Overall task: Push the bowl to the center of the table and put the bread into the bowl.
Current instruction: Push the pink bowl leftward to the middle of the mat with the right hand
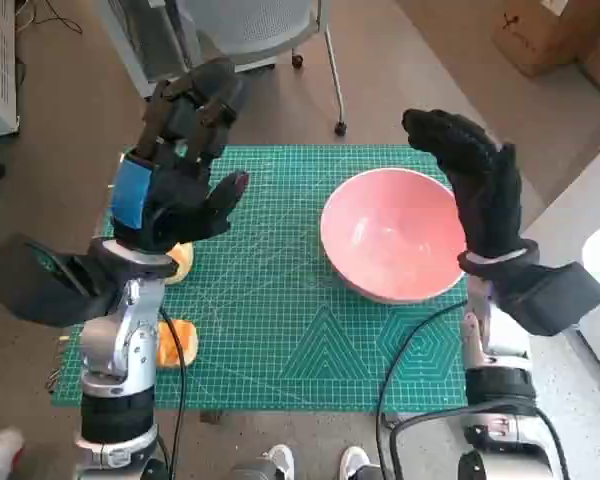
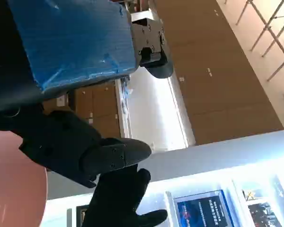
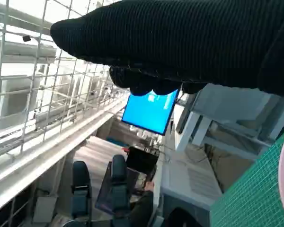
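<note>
A pink bowl (image 1: 392,235) stands on the right half of the green cutting mat (image 1: 280,330); its rim (image 2: 14,179) also shows in the left wrist view. My gloved right hand (image 1: 475,180) is raised just beside the bowl's right rim, fingers spread, holding nothing. Bread (image 1: 178,262) lies on the mat's left side, mostly hidden under my left arm, and a second piece (image 1: 176,342) lies nearer the front. My blue-taped left hand (image 1: 180,165) hovers above the mat's left part, fingers apart and empty. In the left wrist view the gloved right hand (image 2: 120,201) shows beyond my left fingers (image 2: 111,156).
An office chair (image 1: 250,30) stands behind the table on the brown floor. A cardboard box (image 1: 550,30) sits at the far right. A white ledge (image 1: 590,250) runs along the table's right. Shoes (image 1: 315,462) show at the front edge.
</note>
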`<control>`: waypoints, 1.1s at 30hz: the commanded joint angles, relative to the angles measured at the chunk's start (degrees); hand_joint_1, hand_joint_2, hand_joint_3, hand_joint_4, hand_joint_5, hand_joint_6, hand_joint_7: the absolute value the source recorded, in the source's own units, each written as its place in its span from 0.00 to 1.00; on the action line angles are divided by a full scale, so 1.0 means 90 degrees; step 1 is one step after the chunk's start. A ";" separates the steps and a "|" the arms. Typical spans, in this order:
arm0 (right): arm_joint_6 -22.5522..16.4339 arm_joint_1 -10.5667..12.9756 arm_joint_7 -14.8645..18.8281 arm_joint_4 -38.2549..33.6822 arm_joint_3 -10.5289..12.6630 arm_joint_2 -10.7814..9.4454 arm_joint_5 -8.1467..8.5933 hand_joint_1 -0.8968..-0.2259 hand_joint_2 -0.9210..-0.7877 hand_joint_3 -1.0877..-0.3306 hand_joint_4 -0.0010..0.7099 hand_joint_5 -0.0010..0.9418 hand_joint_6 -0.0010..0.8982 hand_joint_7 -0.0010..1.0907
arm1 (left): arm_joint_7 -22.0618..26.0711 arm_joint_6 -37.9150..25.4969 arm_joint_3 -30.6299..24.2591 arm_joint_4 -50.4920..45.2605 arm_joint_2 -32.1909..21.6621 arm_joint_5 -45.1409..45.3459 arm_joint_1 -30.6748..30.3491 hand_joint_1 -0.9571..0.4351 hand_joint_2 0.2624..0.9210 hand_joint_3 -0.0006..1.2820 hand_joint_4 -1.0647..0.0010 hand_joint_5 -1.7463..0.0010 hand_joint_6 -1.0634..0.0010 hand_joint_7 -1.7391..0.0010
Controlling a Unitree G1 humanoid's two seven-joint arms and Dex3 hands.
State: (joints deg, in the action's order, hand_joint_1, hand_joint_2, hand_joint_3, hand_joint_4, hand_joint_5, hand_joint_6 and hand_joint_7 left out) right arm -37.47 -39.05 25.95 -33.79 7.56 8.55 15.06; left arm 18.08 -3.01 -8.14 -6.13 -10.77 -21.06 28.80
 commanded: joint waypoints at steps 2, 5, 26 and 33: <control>0.0089 0.0190 0.0065 -0.0046 0.0025 -0.0019 0.0053 0.53 0.00 0.78 0.28 0.00 0.43 0.00 | -0.0024 -0.0048 -0.0028 -0.0120 0.0022 -0.0065 -0.0060 0.40 0.60 0.49 1.00 0.82 1.00 0.53; 0.0074 0.0179 0.0064 -0.0070 0.0027 -0.0017 0.0057 0.53 0.00 0.78 0.25 0.00 0.43 0.00 | -0.0008 -0.0044 -0.0036 -0.0117 0.0010 -0.0071 -0.0059 0.40 0.60 0.49 1.00 0.82 1.00 0.54; 0.0063 0.0183 0.0103 -0.0108 0.0058 -0.0009 0.0051 0.53 0.00 0.78 0.21 0.00 0.43 0.00 | 0.0045 0.0004 -0.0038 -0.0079 0.0012 -0.0063 -0.0056 0.40 0.60 0.49 1.00 0.82 1.00 0.56; 0.0067 0.0166 0.0140 -0.0172 0.0126 0.0038 0.0112 0.52 0.00 0.78 0.22 0.00 0.43 0.00 | 0.0048 0.0035 -0.0043 -0.0067 -0.0003 -0.0028 -0.0067 0.41 0.60 0.49 1.00 0.82 1.00 0.56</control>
State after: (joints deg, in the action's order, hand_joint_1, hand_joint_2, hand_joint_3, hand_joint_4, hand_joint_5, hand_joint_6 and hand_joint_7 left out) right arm -37.47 -38.90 26.55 -34.08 8.17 8.59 15.59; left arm 18.28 -3.14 -8.37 -6.13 -10.78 -21.04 28.68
